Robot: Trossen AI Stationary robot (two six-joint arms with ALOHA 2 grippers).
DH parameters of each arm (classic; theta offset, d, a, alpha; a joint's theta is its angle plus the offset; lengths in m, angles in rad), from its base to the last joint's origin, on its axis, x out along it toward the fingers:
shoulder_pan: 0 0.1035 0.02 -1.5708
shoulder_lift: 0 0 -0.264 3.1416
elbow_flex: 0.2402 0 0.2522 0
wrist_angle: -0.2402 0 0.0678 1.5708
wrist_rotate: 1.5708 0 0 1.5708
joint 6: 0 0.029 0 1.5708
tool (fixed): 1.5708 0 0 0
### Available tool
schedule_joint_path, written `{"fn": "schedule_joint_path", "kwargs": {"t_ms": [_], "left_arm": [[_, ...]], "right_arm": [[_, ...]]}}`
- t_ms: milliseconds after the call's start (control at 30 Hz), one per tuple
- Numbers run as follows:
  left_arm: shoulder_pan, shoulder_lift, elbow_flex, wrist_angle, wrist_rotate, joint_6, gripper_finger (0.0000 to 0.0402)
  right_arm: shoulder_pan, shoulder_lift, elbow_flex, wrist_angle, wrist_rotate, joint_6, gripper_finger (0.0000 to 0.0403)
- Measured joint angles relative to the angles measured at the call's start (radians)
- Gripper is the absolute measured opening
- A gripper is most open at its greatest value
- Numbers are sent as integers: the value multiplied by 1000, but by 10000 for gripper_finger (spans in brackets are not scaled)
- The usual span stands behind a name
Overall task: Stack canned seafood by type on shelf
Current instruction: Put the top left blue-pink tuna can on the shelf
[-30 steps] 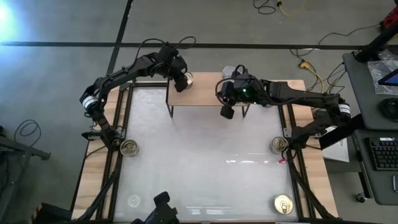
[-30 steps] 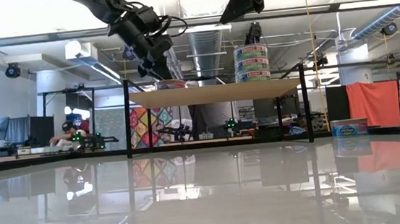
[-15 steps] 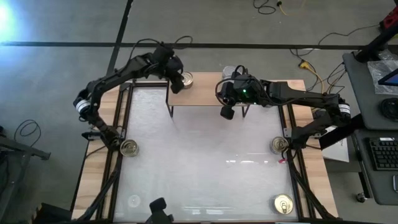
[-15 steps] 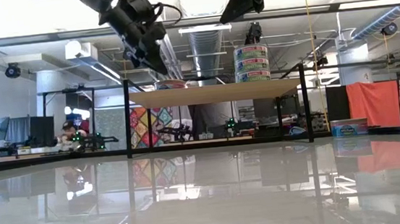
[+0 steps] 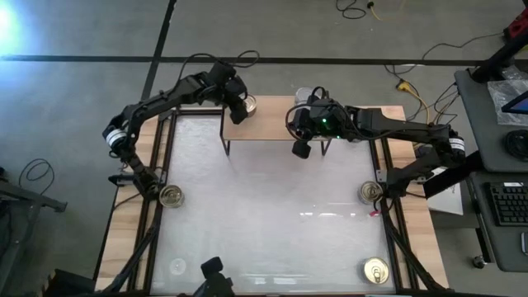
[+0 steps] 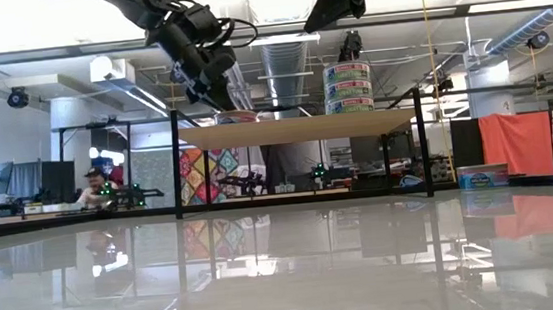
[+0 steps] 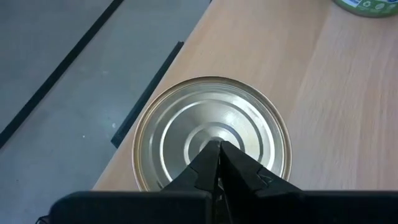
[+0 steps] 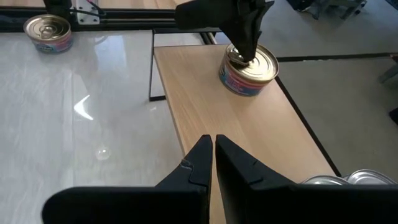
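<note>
Workshop room | white glossy table (image 5: 272, 190) | shelf (image 5: 276, 125) | left hand (image 5: 240, 107) closed | right hand (image 5: 302, 148) closed

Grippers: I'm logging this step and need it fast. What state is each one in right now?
Left gripper: shut, holding nothing, tips over the lid of the gold tin on the shelf.
Right gripper: shut, empty, above the shelf.
</note>
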Motion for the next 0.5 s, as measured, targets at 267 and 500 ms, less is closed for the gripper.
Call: {"fn": "schedule_joint_path", "kwargs": {"t_ms": [267,500], "left_arm": [[1,2,0,32,-7,3,1],[1,2,0,27,-7,5,1]], "right_arm": [[0,0,0,0,0,3,13],[7,0,0,0,0,-2,13]]}}
